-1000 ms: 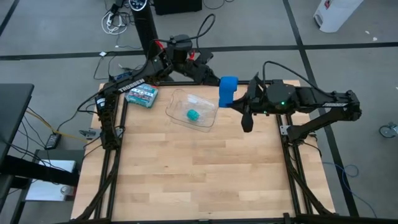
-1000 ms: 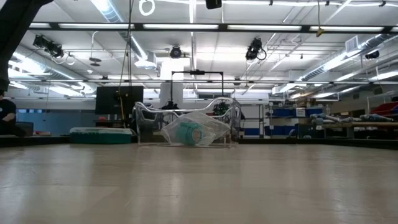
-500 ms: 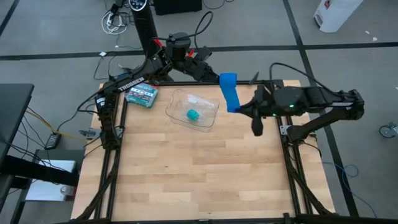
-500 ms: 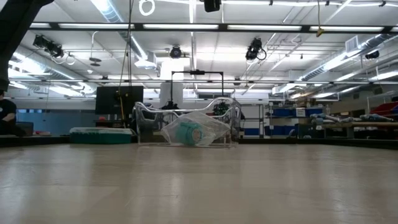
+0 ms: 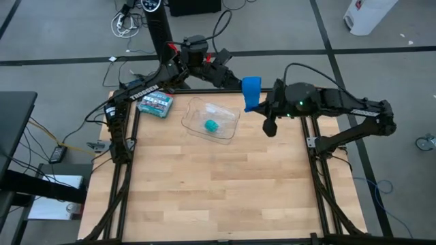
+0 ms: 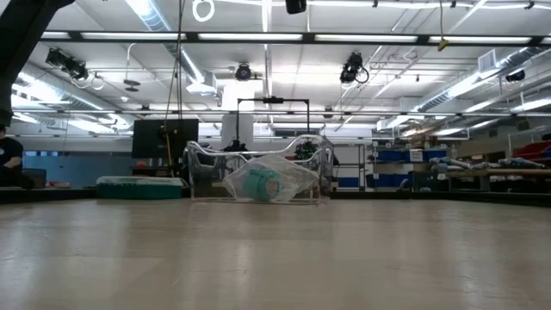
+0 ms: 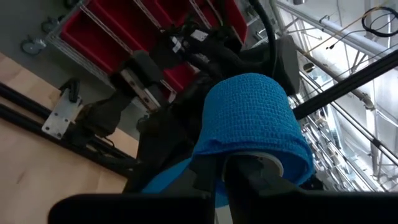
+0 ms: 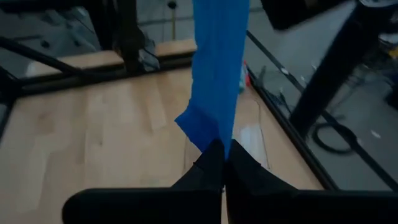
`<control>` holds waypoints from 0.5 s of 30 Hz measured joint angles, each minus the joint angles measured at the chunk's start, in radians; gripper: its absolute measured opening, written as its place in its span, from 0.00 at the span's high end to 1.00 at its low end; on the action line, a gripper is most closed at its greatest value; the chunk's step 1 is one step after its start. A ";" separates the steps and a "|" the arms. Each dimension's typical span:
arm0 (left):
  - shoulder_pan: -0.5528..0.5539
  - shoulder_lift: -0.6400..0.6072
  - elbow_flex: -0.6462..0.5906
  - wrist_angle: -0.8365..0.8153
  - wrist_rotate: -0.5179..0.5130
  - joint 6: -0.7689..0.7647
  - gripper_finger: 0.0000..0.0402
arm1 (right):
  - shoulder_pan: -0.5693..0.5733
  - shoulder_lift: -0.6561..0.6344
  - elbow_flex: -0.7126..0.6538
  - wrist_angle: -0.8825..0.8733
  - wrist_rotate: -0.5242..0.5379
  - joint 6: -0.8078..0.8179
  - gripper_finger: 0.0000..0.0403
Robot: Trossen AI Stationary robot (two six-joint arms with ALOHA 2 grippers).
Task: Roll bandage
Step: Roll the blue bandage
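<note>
The bandage is a bright blue strip (image 5: 251,93), partly wound into a roll (image 7: 255,121), held in the air over the table's far edge between my two grippers. My left gripper (image 5: 240,79) reaches in from the far left and holds the roll end, part open. My right gripper (image 5: 261,107) comes from the right and is shut on the strip's free end (image 8: 214,134). The low view shows neither gripper nor the bandage. My left gripper has the blue roll (image 7: 249,106) at its fingertips (image 7: 208,177). The roll itself hides the place of contact. The roll is lifted clear of the table, and the strip runs off it toward my right gripper. My right gripper pinches the strip's free end (image 8: 219,144) between its two shut fingers (image 8: 205,171). The fingers lie in line with the strip. The strip runs straight from the fingertips to the roll, clear of the table.
A clear plastic tray (image 5: 225,117) with a small teal-green roll (image 5: 212,125) stands at the table's far middle, below and left of the bandage. A green-and-white box (image 5: 155,103) lies at the far left. Both show in the low view (image 6: 258,179). The near table is bare wood.
My right gripper has swung toward the table's right edge and then back toward the far edge and the roll, keeping hold of the strip's end. The strip between the two grippers is shorter now than before.
</note>
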 joint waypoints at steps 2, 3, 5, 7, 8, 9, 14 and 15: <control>-0.004 0.000 0.000 0.002 -0.001 -0.010 0.94 | -0.030 0.010 0.000 0.039 -0.053 -0.023 1.00; -0.007 0.000 0.000 0.002 -0.002 -0.012 0.94 | -0.043 0.014 0.000 0.040 -0.069 -0.027 1.00; -0.012 0.000 0.000 0.003 -0.002 -0.012 0.94 | -0.070 0.022 -0.001 0.029 -0.077 -0.035 1.00; -0.018 0.000 0.000 0.002 -0.003 -0.012 0.94 | -0.097 0.022 -0.001 0.014 -0.077 -0.039 1.00; -0.021 0.000 0.000 0.002 -0.005 -0.012 0.94 | -0.107 0.017 -0.001 0.011 -0.077 -0.039 1.00; -0.025 0.000 0.000 0.002 -0.006 -0.012 0.94 | -0.116 0.011 -0.001 0.011 -0.077 -0.039 1.00; -0.053 0.000 0.000 0.000 -0.017 -0.012 0.94 | -0.132 -0.050 -0.001 0.012 -0.067 -0.059 1.00; -0.061 0.000 0.000 -0.001 -0.022 -0.012 0.94 | -0.135 -0.063 -0.001 0.012 -0.061 -0.067 1.00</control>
